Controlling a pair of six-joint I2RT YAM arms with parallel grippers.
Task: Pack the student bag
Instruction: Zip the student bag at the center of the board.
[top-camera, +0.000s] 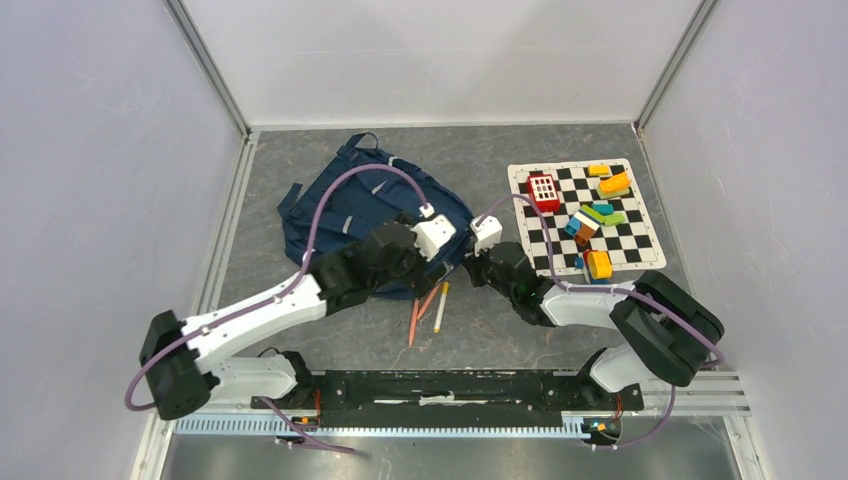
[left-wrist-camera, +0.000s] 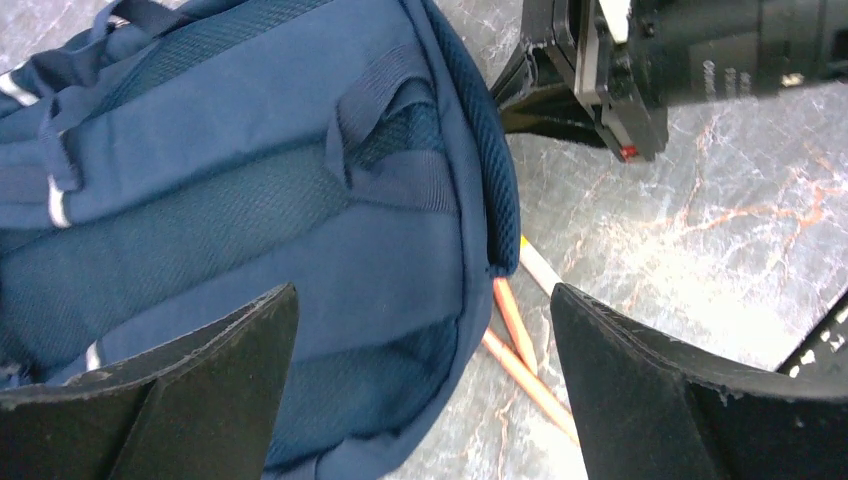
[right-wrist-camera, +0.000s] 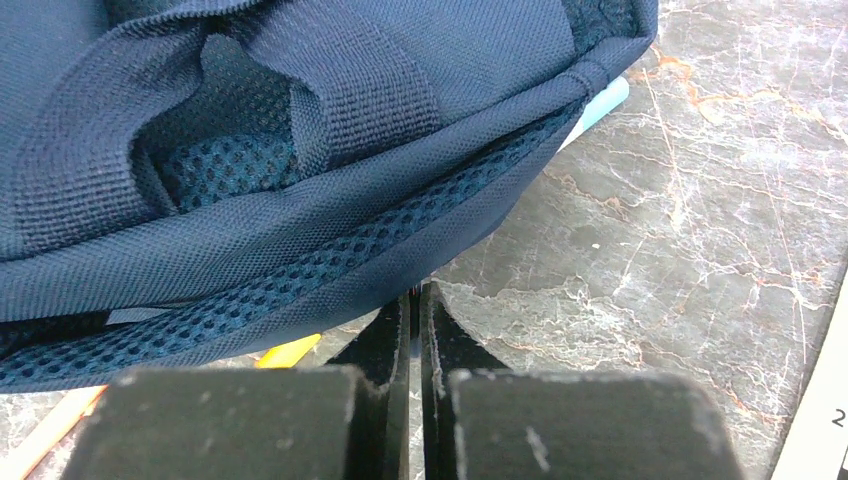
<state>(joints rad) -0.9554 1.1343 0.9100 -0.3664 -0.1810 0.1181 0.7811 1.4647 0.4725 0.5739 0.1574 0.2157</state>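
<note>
The student bag (top-camera: 360, 205) is a navy-blue backpack lying flat on the grey marbled table, left of centre. My left gripper (top-camera: 445, 262) hovers over its near right corner. In the left wrist view the gripper (left-wrist-camera: 422, 295) is open and empty, with the bag's edge (left-wrist-camera: 300, 200) and two orange pencils (left-wrist-camera: 515, 330) between its fingers. My right gripper (top-camera: 470, 268) is at the same corner from the right. In the right wrist view it (right-wrist-camera: 420, 292) is shut, its tips right at the bag's mesh rim (right-wrist-camera: 300, 270). What the tips touch is hidden.
Orange pencils (top-camera: 415, 320) and a white-and-yellow pen (top-camera: 440, 305) lie on the table just in front of the bag. A checkerboard mat (top-camera: 630, 245) at the right carries several coloured toy bricks, among them a red one (top-camera: 543, 190). White walls enclose the table.
</note>
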